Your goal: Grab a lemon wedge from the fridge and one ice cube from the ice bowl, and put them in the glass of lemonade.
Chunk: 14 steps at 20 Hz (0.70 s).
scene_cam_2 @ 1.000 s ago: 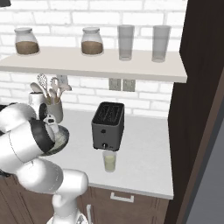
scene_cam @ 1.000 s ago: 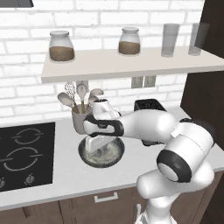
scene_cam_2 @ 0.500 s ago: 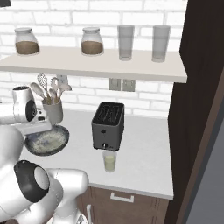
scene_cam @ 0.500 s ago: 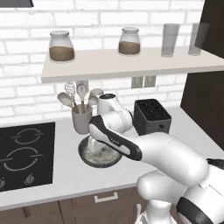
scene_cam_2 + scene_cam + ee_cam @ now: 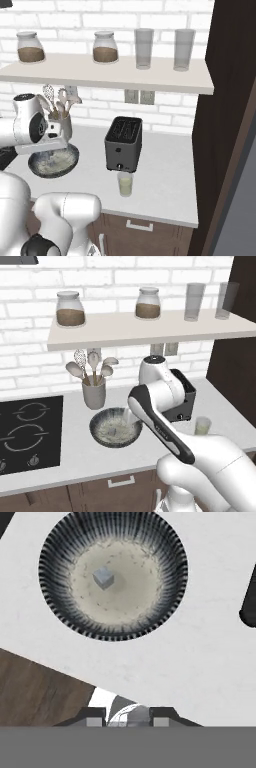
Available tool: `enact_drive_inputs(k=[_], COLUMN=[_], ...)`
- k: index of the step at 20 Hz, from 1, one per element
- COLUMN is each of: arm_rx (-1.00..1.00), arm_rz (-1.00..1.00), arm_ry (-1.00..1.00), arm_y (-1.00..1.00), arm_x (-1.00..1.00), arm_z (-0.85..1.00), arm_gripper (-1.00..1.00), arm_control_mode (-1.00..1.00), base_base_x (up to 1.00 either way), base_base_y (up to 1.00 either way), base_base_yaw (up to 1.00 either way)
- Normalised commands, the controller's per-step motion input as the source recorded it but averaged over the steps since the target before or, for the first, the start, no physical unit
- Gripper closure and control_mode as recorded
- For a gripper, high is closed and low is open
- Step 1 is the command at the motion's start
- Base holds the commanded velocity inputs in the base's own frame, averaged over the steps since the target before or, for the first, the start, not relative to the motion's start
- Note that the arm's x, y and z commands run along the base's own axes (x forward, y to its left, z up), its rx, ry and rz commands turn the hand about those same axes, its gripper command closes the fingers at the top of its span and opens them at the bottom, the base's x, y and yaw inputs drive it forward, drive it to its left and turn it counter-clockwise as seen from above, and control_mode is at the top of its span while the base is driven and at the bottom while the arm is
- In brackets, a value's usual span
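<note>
tool (image 5: 128,719): narrow, pinching a small pale ice cube, lifted clear to carry | bowl (image 5: 165,607): mid-table below, another cube (image 5: 103,577) left inside | glass of lemonade (image 5: 125,185): near table's front edge, by toaster (image 5: 124,143), awaiting ice

Kitchen; stovetop (image 5: 22,428), toaster (image 5: 123,143), brick backsplash (image 5: 165,107)

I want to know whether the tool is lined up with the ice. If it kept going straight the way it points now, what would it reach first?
Probably the bare white counter just outside the ice bowl, not the ice cube. In the hand view the tool sits below the bowl's rim, though depth is hard to judge.
</note>
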Motion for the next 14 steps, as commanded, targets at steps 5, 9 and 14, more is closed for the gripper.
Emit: enact_drive_inputs(k=[5,9,14], arm_rx=[0.0,0.0,0.0], arm_rz=[-0.23,-0.27,-0.24], arm_ry=[0.0,0.0,0.0], arm_y=[-0.98,-1.0,-0.97], arm_x=[-0.2,-0.04,0.0], arm_z=[0.11,0.06,0.0], arm_gripper=[1.0,1.0,1.0], arm_control_mode=[-1.0,-1.0,-1.0], base_base_x=[0.0,0.0,0.0], base_base_y=[0.0,0.0,0.0], base_base_yaw=[0.0,0.0,0.0])
